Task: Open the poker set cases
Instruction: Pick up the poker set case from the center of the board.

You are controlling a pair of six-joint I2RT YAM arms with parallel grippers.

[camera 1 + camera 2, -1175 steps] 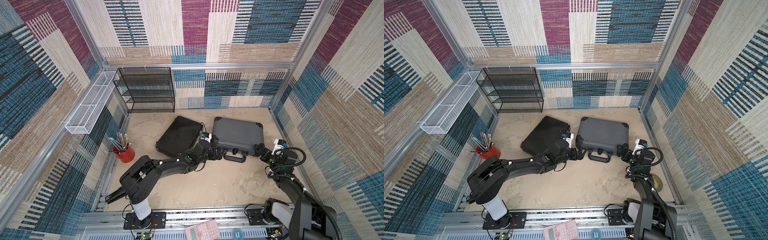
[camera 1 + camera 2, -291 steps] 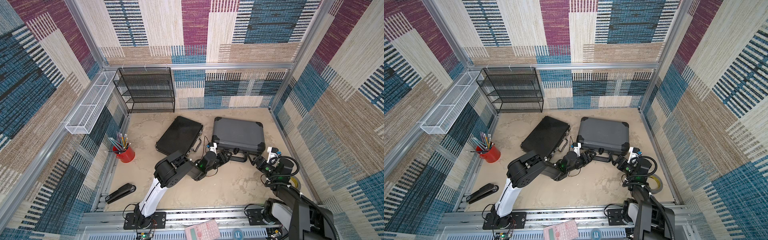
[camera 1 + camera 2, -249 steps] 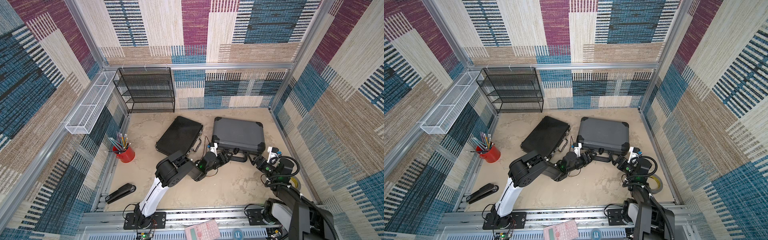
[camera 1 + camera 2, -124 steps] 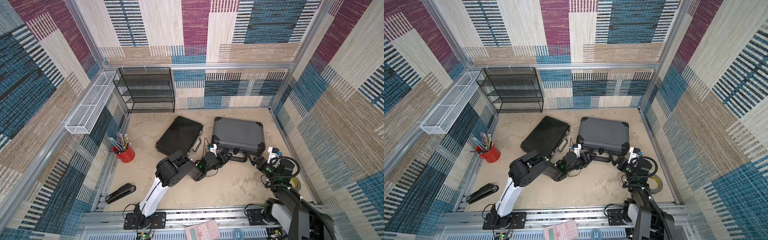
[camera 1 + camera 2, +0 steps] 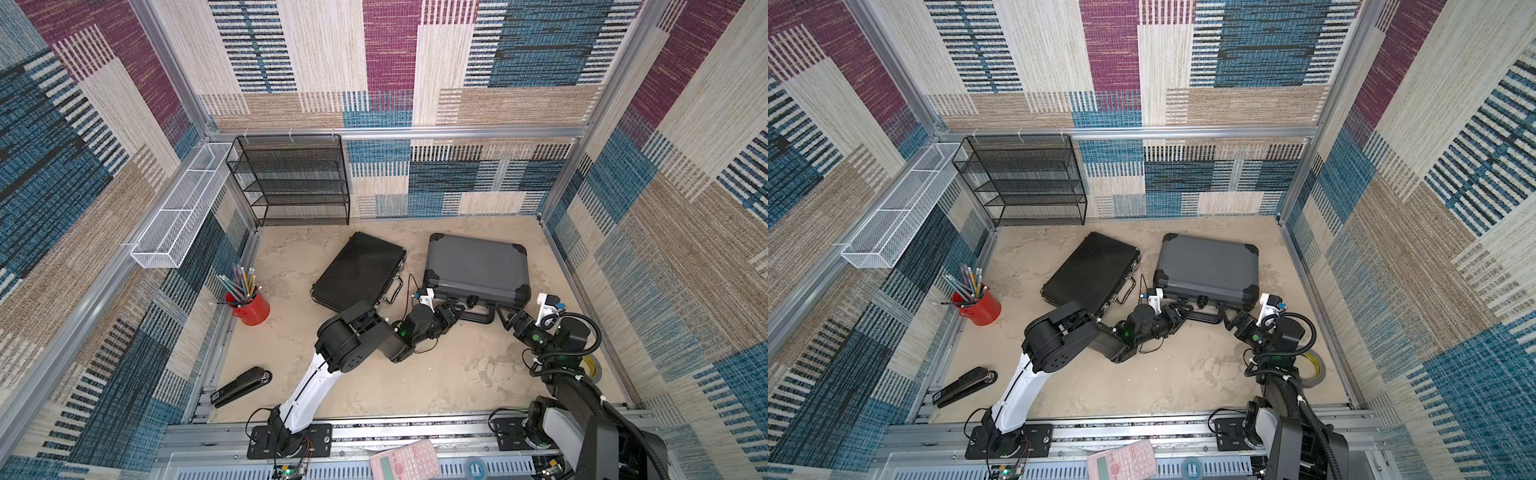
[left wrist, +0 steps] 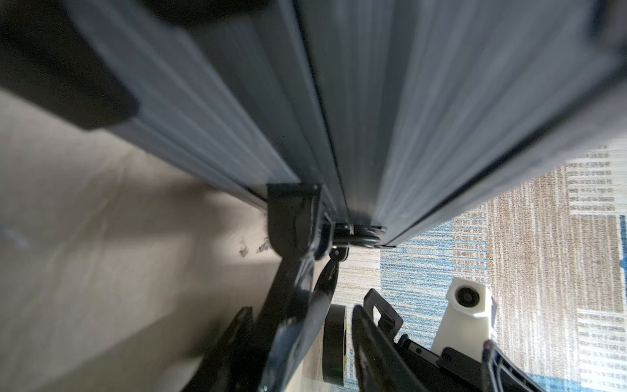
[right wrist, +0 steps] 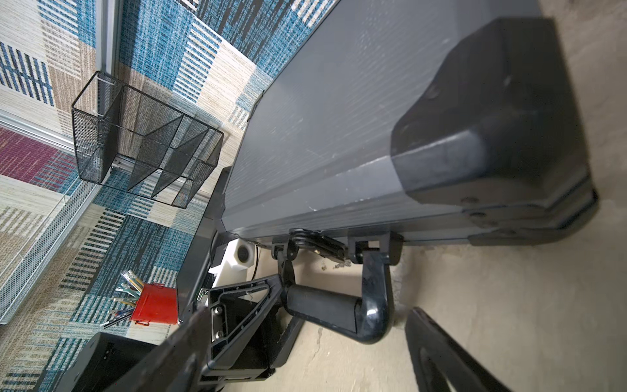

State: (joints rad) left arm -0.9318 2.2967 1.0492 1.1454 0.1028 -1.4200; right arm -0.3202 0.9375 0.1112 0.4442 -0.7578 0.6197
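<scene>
Two poker set cases lie flat and closed on the floor: a slim black ribbed one (image 5: pixel 357 270) (image 5: pixel 1090 270) and, to its right, a thicker grey one (image 5: pixel 478 270) (image 5: pixel 1206 268) (image 7: pixel 339 135) with black corners. The grey case's chunky black handle (image 5: pixel 478 318) (image 7: pixel 322 305) faces the arms. My left gripper (image 5: pixel 455 311) (image 5: pixel 1179 312) (image 6: pixel 300 309) is open and narrow around the handle's left end, with a gap still showing on one side. My right gripper (image 5: pixel 505 318) (image 5: pixel 1229 318) (image 7: pixel 310 315) stands wide open at the handle's right bend, holding nothing.
A black wire-mesh rack (image 5: pixel 291 183) stands at the back wall and a white wire basket (image 5: pixel 178 208) hangs on the left wall. A red cup of pencils (image 5: pixel 249 307) and a stapler (image 5: pixel 241 386) sit left. A tape roll (image 5: pixel 592 368) lies beside the right arm.
My left arm has folded back and brought its gripper from the grey case's left corner to the handle. Over the last second its jaws have narrowed around the handle. The right arm barely moved.
</scene>
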